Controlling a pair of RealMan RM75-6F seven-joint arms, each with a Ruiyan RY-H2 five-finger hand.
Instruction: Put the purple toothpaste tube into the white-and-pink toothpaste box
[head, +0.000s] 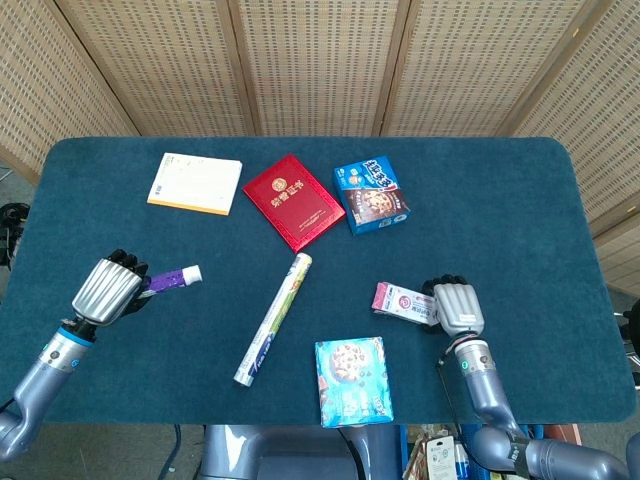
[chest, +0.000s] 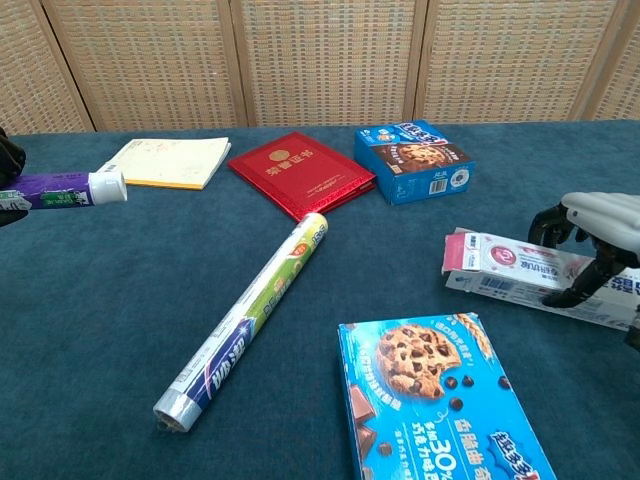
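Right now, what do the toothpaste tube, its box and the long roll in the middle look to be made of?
Purple toothpaste tube: soft glossy plastic by its sheen, with a hard white cap.
White-and-pink toothpaste box: thin printed card, judging by its sharp folded edges and open end flap.
Long roll: probably a cling-film or foil roll in a shiny printed wrapper; the core can't be judged.

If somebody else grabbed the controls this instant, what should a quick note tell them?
Left hand holds the purple toothpaste tube at the table's left side, cap pointing toward the middle.
Right hand grips the white-and-pink toothpaste box, one end tipped up off the cloth.
Done: both things are in hand.
Left: bring them together and slide the tube into the box; the pink box end is open.
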